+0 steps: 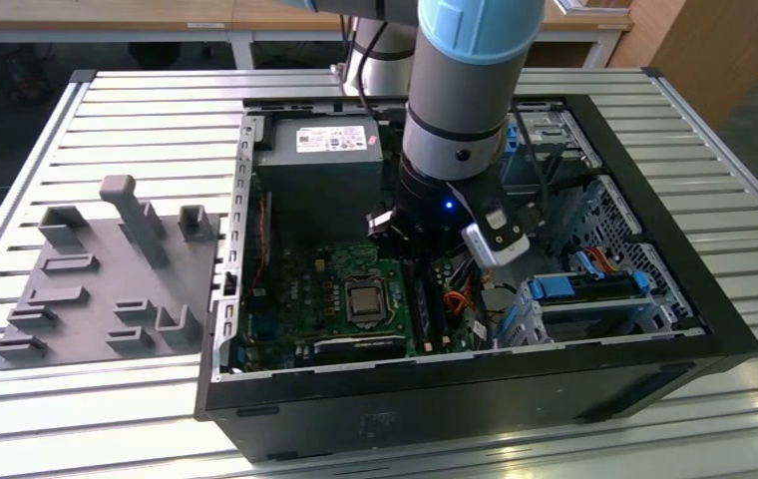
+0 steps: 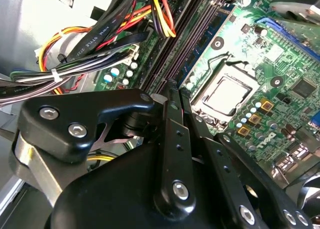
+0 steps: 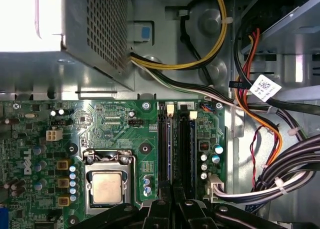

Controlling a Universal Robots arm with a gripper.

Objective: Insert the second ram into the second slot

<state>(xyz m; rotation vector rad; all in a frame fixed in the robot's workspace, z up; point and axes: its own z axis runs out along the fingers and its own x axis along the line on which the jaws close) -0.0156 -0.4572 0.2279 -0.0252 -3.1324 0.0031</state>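
My gripper (image 1: 418, 264) reaches down inside the open computer case (image 1: 645, 349), over the black memory slots (image 3: 182, 149) beside the processor socket (image 3: 107, 186). In both wrist views its two narrow fingers stand close together, right above the slot row (image 2: 187, 41). In the first wrist view a thin blue edge, the second ram (image 3: 170, 149), runs along a slot and ends at the fingertips of the gripper (image 3: 172, 189). It stands on edge, in line with the slot. How deep it sits is hidden. Another blue edge (image 3: 193, 149) lies two slots over, toward the cables.
The grey power supply (image 1: 319, 150) stands beyond the slots. Bundled black and coloured cables (image 3: 280, 174) hang close beside the slot row. Drive bays with blue tabs (image 1: 592, 289) fill the case at the exterior view's right. A grey parts fixture (image 1: 100, 279) rests on the slatted table.
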